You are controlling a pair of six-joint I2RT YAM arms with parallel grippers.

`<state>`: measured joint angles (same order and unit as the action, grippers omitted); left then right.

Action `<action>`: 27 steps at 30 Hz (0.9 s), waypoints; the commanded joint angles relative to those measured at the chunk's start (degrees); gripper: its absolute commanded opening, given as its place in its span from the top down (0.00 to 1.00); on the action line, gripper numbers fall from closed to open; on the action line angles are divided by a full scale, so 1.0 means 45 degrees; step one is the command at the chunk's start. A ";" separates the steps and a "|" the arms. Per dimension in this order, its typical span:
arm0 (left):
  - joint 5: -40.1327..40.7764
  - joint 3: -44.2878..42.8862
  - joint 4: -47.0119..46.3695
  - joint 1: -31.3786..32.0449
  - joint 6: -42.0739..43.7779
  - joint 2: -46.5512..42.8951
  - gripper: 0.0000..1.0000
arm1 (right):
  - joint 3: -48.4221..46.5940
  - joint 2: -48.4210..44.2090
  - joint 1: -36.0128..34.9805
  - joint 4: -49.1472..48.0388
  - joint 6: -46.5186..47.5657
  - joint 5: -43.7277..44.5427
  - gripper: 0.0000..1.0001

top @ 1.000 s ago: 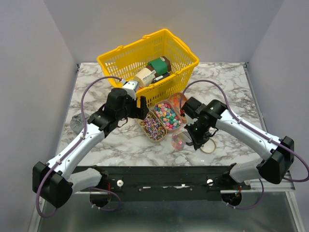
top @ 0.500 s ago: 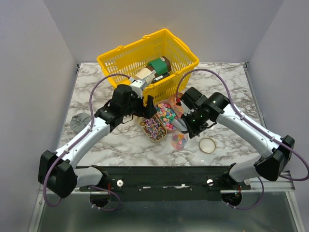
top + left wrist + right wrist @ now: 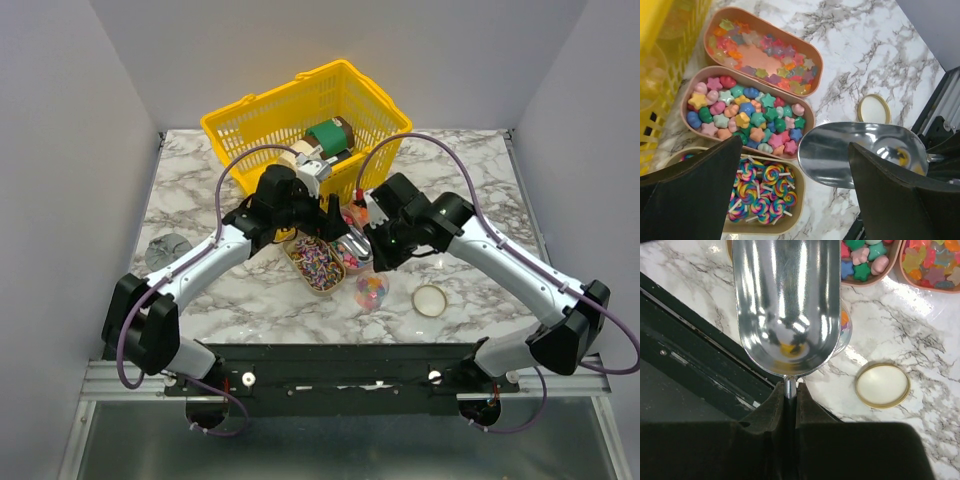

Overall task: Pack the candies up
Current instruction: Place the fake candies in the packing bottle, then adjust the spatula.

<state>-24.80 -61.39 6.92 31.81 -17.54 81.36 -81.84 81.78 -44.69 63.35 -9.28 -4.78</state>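
The candies lie in three peach trays: clear stars (image 3: 765,50), pastel stars (image 3: 747,117) and striped lollipops (image 3: 762,187). In the top view the trays (image 3: 322,262) sit in front of the basket. My left gripper (image 3: 795,200) hangs open above the lollipop tray, holding nothing; in the top view the left gripper (image 3: 318,218) is over the trays. My right gripper (image 3: 789,390) is shut on the handle of a metal scoop (image 3: 785,305). The scoop's bowl (image 3: 355,247) hovers at the trays' right end and looks empty. A small clear jar (image 3: 371,291) holds some candies.
A yellow basket (image 3: 250,125) with bottles and cans stands right behind the trays. The jar's round lid (image 3: 430,299) lies on the marble to the right. A clear round item (image 3: 160,250) sits at the table's left edge. The black front rail (image 3: 685,350) is well in front of the scoop.
My left arm swung right and forward over the trays, jaws widening slightly. My right arm carried the scoop up and left, away from the jar toward the trays.
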 commanded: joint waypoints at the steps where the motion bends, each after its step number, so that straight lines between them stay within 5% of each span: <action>1: -0.0525 -0.0109 -0.0229 0.0235 0.0381 0.0337 0.04 | 0.0510 -0.0710 -0.0109 -0.1029 0.0128 -0.0383 0.99; 27: 0.0530 0.1727 0.0455 0.1113 0.0831 0.0064 0.31 | 0.1488 -0.3329 -0.0109 -0.2789 -0.0418 -0.0618 0.99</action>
<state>-25.19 -56.34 4.23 35.70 -15.66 80.82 -73.34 70.52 -44.69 57.56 -9.85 -8.08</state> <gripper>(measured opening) 0.696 0.147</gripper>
